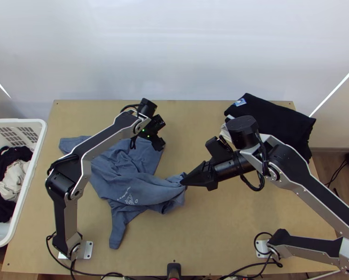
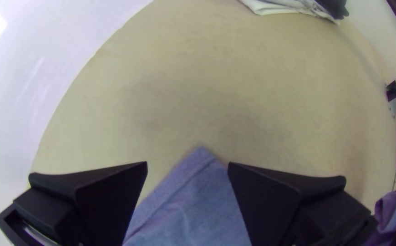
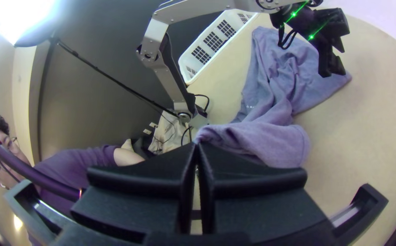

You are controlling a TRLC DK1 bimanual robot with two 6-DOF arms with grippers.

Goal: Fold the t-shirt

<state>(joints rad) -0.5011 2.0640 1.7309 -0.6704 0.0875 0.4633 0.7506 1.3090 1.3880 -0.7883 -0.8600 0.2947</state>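
Observation:
The blue t-shirt (image 1: 123, 172) lies bunched and wrinkled on the table's left half, a narrow part pointing toward the near edge. Over its far right corner is my left gripper (image 1: 161, 143); in the left wrist view the fingers of the left gripper (image 2: 187, 166) stand wide apart, with a corner of the shirt (image 2: 198, 191) between and below them. My right gripper (image 1: 184, 181) is at the shirt's right end; in the right wrist view the right gripper (image 3: 196, 146) is shut on a bunched edge of the shirt (image 3: 261, 141).
Folded black clothing (image 1: 272, 121) lies at the table's far right corner, with white cloth (image 1: 225, 133) beside it. A white basket (image 1: 34, 154) with dark and light clothes stands left of the table. A person's arm (image 3: 127, 157) shows in the right wrist view.

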